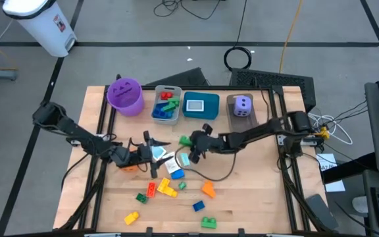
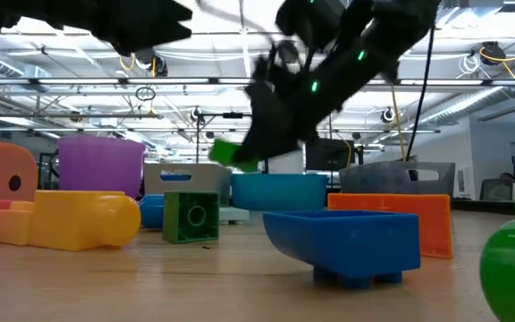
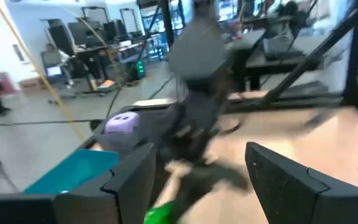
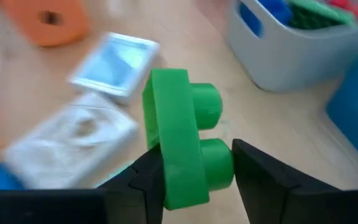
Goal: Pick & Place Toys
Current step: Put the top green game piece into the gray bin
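The right claw (image 4: 191, 171) grips a green brick (image 4: 182, 146) between its two dark fingers, the brick's studs facing out toward the grey bin (image 4: 297, 46). In the overhead view this claw (image 1: 191, 141) sits over the middle of the worktop (image 1: 255, 204), with the green brick (image 1: 184, 140) at its tip, lifted clear of the wood (the level view shows it hanging in the air (image 2: 231, 152)). Just beneath and beyond the right claw lie two flat white and blue cards (image 4: 114, 59), one beside the other, and an orange toy (image 4: 45, 22) farther off.

The left claw (image 1: 151, 146) hovers near the right one, just across the cards, its fingers (image 3: 129, 183) spread apart and holding nothing.

Behind the right claw stand the purple bucket (image 1: 125, 95), the grey bin (image 1: 167, 104) with bricks inside, the teal bin (image 1: 201, 105) and the purple die (image 1: 242, 106). In front of both claws loose bricks (image 1: 166, 187) are scattered, red, yellow, blue, orange and green.
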`<state>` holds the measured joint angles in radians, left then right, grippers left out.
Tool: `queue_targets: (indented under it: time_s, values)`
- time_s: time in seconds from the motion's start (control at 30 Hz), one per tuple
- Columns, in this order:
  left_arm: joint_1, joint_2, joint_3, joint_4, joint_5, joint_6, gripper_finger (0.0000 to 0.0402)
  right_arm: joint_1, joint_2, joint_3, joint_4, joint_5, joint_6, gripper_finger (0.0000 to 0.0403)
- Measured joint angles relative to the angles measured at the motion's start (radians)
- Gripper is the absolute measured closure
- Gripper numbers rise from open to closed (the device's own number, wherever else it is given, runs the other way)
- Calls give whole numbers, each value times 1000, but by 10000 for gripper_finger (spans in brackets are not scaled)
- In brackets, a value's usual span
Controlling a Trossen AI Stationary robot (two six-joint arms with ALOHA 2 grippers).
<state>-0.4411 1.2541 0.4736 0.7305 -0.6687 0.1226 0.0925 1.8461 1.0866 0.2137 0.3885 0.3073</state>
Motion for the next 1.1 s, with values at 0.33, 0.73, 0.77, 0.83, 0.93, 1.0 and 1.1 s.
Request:
queue_targets:
  time_s: [0.33,0.73,0.77,0.83,0.93,1.0,1.1]
  values:
    - [213,1,110,-283,383,-100,144,140,-98,0,-2,6,-98,297]
    - [269,18,172,-377,462,-106,144,143,-107,0,-69,-5,-135,396]
    - [267,18,172,-378,462,-105,144,143,-107,0,-68,-31,-141,389]
    - [262,18,172,-392,462,-102,144,143,-107,0,-55,-70,-150,373]
    - [256,18,172,-397,461,-102,144,142,-107,0,-52,-87,-187,337]
    - [255,18,172,-399,461,-102,144,138,-107,0,-53,-101,-218,309]
    - [254,18,172,-405,461,-101,144,127,-107,0,-24,-105,-252,262]
